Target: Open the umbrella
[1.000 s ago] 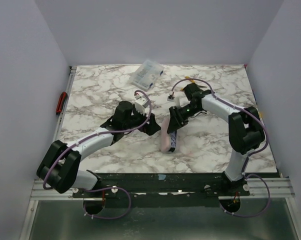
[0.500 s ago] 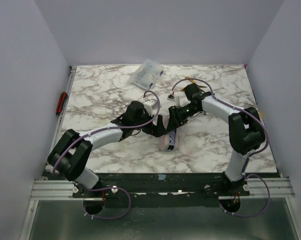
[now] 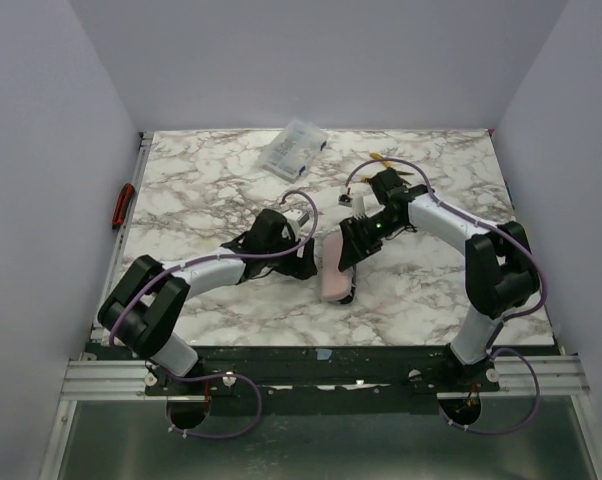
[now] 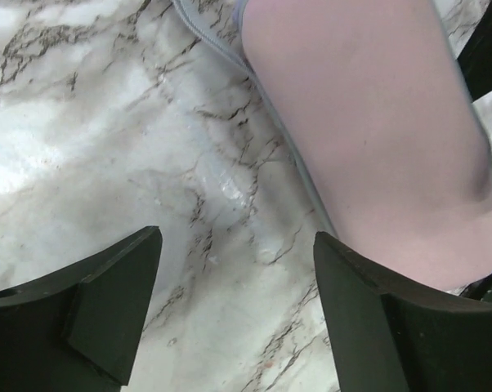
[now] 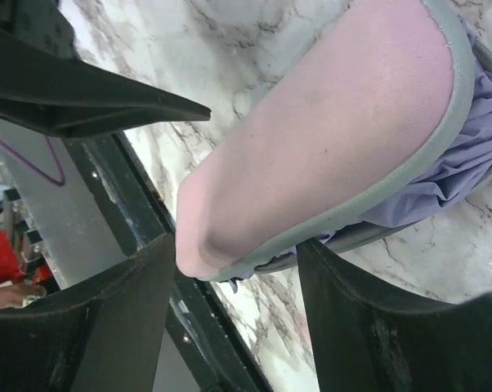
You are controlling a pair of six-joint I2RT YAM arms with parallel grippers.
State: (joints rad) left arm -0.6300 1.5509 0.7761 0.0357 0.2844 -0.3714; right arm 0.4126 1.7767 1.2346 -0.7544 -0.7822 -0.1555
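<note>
At the left edge of the worktop, a red-handled tool, lying along that edge. Near the far edge, a little left of its middle, a clear plastic box, well apart from both arms. From the near-left corner, the left arm, stretched low toward the centre. At its tip, the left gripper, released: fingers spread wide, bare marble between them, nothing held, one of them just beside the umbrella. Next, between the centre and the near edge, the umbrella itself, folded, tucked in a pale pink sleeve with grey trim, lavender fabric bunching out of the sleeve's mouth. Near end of the umbrella pointing toward the near edge. Over its middle, the right gripper, part open, not grasping the umbrella. Last, the right arm, arched from there back to the near-right corner.
</note>
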